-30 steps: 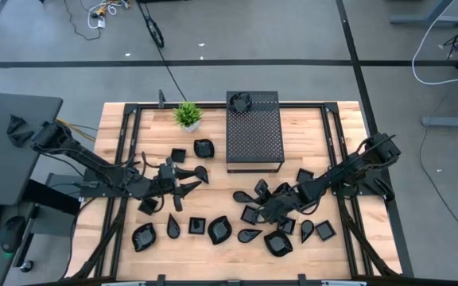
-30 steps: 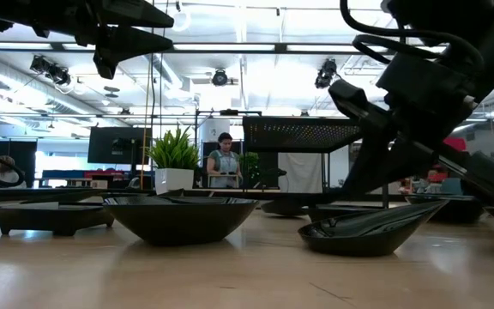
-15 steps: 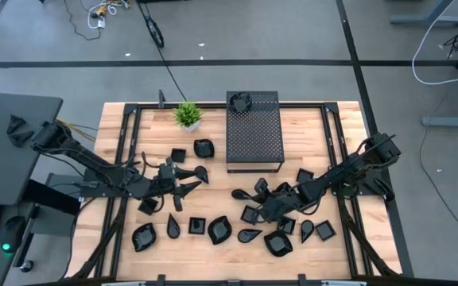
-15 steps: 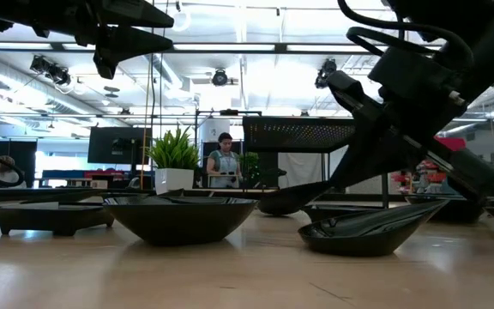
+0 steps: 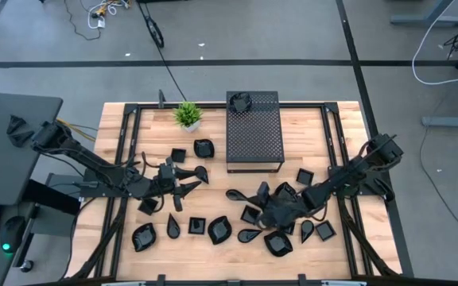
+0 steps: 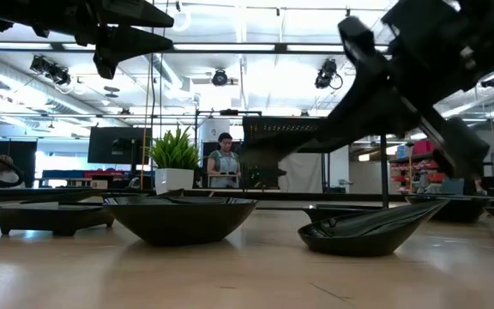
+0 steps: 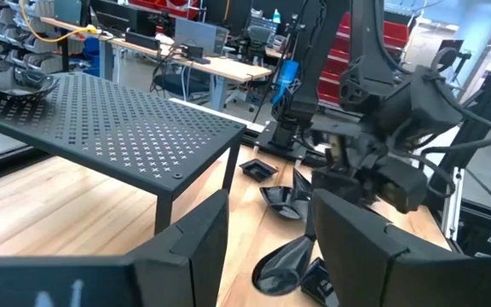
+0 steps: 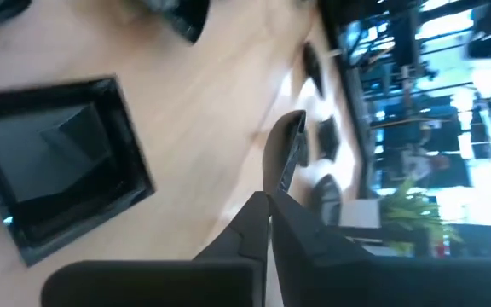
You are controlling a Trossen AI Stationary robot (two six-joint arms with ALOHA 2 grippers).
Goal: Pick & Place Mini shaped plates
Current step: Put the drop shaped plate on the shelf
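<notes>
Several mini shaped plates, small glossy black dishes, lie scattered on the wooden table [image 5: 340, 135], among them a leaf-shaped one [image 5: 219, 229] and a rounded one [image 5: 278, 242]. My right gripper [image 5: 250, 197] is shut on a teardrop plate [image 5: 234, 193] and holds it in the air right of the table's middle; the low view shows this plate [image 6: 273, 153] well above the tabletop. My left gripper [image 5: 188, 179] hovers open over the left half of the table, level, with nothing between its fingers [image 7: 186, 247]. My right gripper pinches the teardrop plate by its rim [image 8: 273, 186] between its two shut fingers. The fingers come from the table's right side, slanting a little downward. The plate sticks out beyond the fingertips, tilted, lifted clear of the table.
A large black perforated box [image 5: 254, 131] stands at the far middle with a plate [image 5: 242, 101] on top. A small green potted plant [image 5: 188, 115] is to its left. Plates crowd the table under and near my right arm [image 5: 348, 175]. People show in the room behind.
My right gripper has risen and swung a little toward the table's left edge, tipping its fingers upward. The teardrop plate has gone up with it, from just above the tabletop to well clear of it.
</notes>
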